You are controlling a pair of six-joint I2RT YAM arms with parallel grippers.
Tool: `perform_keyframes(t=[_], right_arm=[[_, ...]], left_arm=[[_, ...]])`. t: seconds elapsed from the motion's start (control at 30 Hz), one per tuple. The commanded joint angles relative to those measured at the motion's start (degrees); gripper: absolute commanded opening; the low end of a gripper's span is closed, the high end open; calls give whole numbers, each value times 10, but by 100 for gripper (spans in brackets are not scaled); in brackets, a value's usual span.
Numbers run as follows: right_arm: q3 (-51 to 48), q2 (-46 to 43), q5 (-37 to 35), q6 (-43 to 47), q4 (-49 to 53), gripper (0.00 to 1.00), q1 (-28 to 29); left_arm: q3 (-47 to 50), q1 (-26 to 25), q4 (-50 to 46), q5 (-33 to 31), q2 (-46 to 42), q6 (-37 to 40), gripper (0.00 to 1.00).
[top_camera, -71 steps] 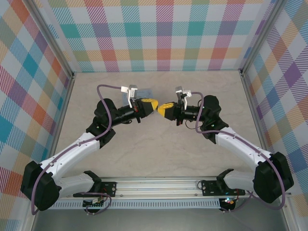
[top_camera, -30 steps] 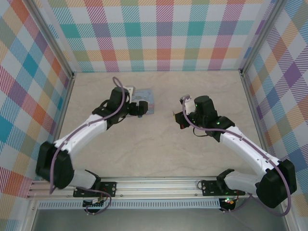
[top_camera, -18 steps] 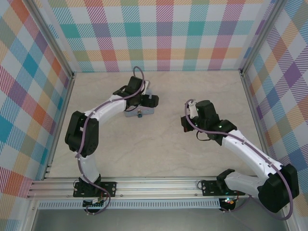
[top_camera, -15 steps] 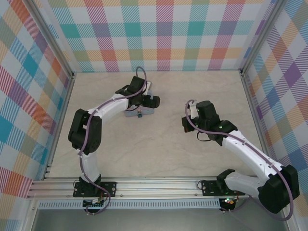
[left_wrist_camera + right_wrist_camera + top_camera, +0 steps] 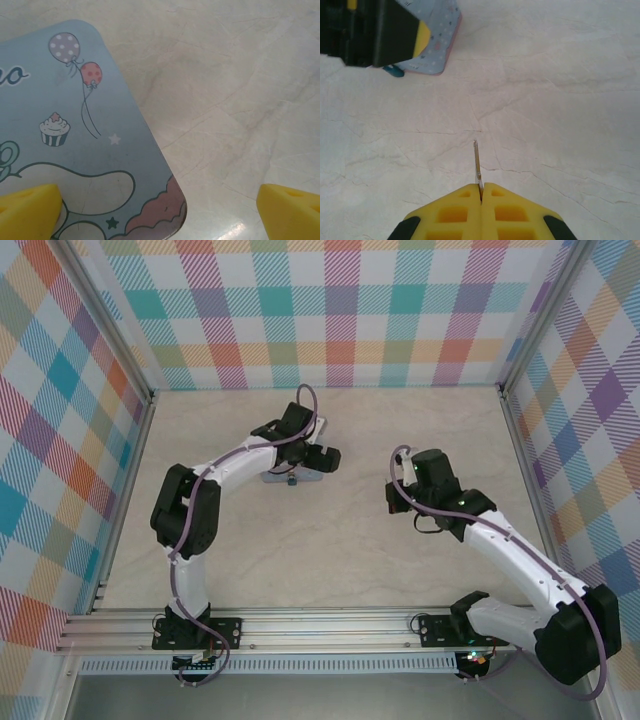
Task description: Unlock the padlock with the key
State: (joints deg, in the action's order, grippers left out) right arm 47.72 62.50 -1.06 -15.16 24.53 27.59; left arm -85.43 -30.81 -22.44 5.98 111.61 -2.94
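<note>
Over the tin [image 5: 75,125], left pincer [image 5: 160,215] partly hides padlock [image 5: 395,71].

A pale, marble-patterned surface [image 5: 330,540] with faint grey veins forms the base of the enclosure. Beyond its far edge stands a back wall [image 5: 340,310] of pastel plaid in teal, orange, pink, purple and yellow. A matching left wall [image 5: 50,440] and right wall [image 5: 600,420] flank the surface. Silvery metal posts [image 5: 110,322] rise from its far corners, and a slotted aluminium rail [image 5: 330,625] runs along its near edge. The light is even, with a soft glare on the surface.
</note>
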Motion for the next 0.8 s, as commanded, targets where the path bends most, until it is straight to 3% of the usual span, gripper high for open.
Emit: perform_keyframes(t=[0.0, 0.37, 0.77], right_arm=[[3, -18, 11, -19, 8, 1, -22], [-14, -24, 47, -33, -2, 1, -59], [-11, -16, 56, -37, 2, 1, -61]], left_arm=[[53, -26, -44, 21, -30, -16, 100], [183, -91, 21, 36, -135, -106, 100], [172, -125, 37, 37, -138, -109, 100]])
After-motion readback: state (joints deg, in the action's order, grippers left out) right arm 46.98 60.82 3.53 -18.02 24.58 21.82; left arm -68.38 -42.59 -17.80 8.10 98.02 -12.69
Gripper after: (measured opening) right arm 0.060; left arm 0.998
